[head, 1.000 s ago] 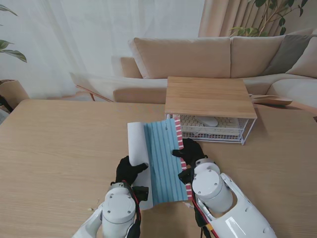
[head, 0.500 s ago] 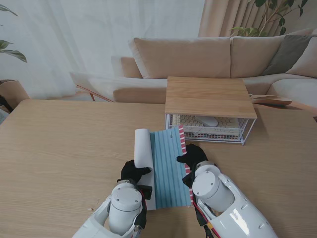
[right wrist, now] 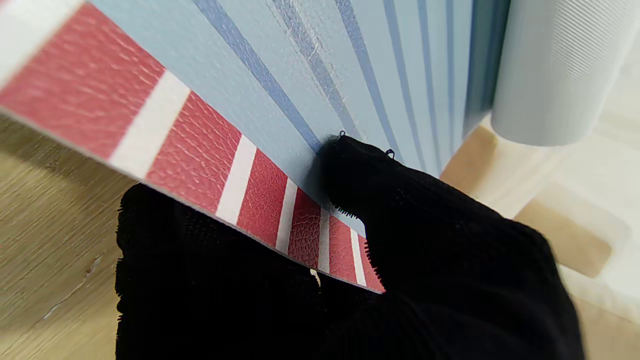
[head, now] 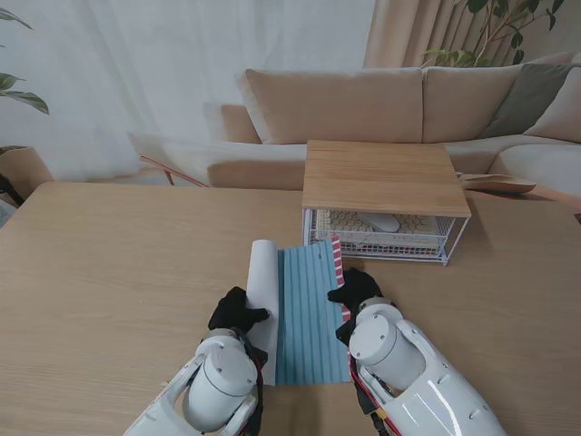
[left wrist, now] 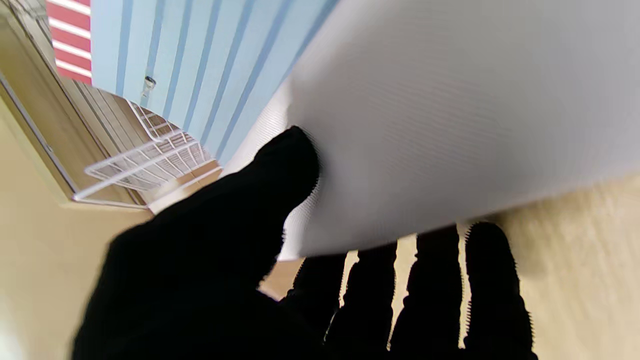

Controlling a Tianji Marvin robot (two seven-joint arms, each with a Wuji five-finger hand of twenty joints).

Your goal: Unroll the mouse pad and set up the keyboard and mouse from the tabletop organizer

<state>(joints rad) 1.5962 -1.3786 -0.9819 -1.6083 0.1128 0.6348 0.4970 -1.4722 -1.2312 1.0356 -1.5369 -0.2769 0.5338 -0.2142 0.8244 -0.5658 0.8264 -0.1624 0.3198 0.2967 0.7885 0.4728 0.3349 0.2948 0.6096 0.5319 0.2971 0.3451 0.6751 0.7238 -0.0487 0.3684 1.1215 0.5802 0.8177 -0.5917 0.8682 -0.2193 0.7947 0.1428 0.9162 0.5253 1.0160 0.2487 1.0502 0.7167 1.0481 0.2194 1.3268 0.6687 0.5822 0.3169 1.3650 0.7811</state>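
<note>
Now, left to right across the tabletop:

Tabletop (head: 109, 272): light wood; carries everything below.

Left hand (head: 235, 311): black-gloved, near the tabletop's near edge, just left of centre. Fingers opening around the rolled part of the mouse pad; in the left wrist view the thumb (left wrist: 280, 165) presses the roll's white outer face and the other fingers (left wrist: 430, 280) curl under its end.

Mouse pad (head: 309, 313): partly rolled. White roll (head: 263, 282) lies along its left side, running away from me. Flat part is pale blue with darker blue stripes, lying on the tabletop between the two hands. Right edge has a red-and-white striped band (head: 339, 259), lifted off the wood.

Right hand (head: 354, 289): black-gloved, at the pad's right edge, slightly right of the tabletop's centre. Pinching that edge; right wrist view shows the thumb (right wrist: 360, 175) on the blue face, remaining fingers (right wrist: 200, 240) beneath the red band.

Tabletop organizer (head: 386, 195): white wire basket under a wooden top, toward the tabletop's far edge, right of centre; near the pad's far right corner, contact not clear.

Keyboard (head: 413, 222): cream, lying inside the basket.

Mouse (head: 381, 221): white, resting on the keyboard inside the basket.

Sofa (head: 381, 104): beige, beyond the tabletop's far edge.
</note>
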